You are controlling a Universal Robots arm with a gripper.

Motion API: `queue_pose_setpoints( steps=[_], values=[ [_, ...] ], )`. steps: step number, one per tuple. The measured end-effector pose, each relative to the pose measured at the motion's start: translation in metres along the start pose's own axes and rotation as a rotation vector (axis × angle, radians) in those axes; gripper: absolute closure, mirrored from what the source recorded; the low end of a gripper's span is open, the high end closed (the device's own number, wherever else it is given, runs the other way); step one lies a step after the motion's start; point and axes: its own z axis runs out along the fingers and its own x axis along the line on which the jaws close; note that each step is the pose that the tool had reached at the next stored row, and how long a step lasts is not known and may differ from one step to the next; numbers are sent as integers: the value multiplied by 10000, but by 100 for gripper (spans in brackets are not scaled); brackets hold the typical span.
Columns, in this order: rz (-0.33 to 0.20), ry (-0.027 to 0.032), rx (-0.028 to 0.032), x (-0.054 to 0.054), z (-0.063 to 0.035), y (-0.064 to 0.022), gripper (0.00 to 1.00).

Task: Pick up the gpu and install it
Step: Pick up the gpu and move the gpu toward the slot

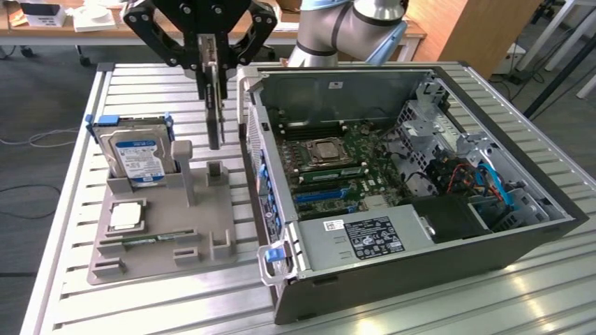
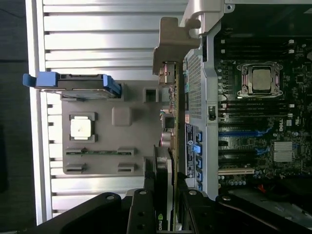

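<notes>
- We find the gripper (image 1: pixel 214 73) clamped on the gpu (image 1: pixel 215 122), jaws pinching the card's upper edge from both faces, set narrow to the card's thickness.
- The gpu hangs upright and edge-on, in the air above the grey parts tray (image 1: pixel 158 258), just beside the outer wall of the open computer case (image 1: pixel 391 286). It touches neither.
- Our judgement is that the pick-up is done: the card is clear of the tray's holders.
- The install is not done. The card is outside the case, apart from the motherboard (image 1: pixel 345 174), and the blue expansion slots (image 1: pixel 322 195) stand unfilled.
- The hard drive (image 1: pixel 138 155) in its blue carrier stands in the tray; the processor (image 1: pixel 125 217) lies flat and the memory stick (image 1: pixel 139 239) stands on its long edge near it, untouched.
- The exterior view gives us the height: the card's lower edge sits well above the tray posts. It also shows the whole case interior, power supply (image 1: pixel 373 241) included.
- The wrist view looks down along the card: we see its metal end bracket (image 2: pixel 170 46) at the far end, a green logo (image 2: pixel 161 225) near the fingers, and the card's line running parallel to the case wall, tray on one side and board on the other.
- The exterior view shows none of that alignment clearly, and the wrist view gives no sense of height.
</notes>
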Motion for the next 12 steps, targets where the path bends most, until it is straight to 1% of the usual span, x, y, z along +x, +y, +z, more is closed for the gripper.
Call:
queue_pose_setpoints(
  steps=[12],
  values=[
    [0, -1, -1, -367, 10, 15, 73]
  ],
)
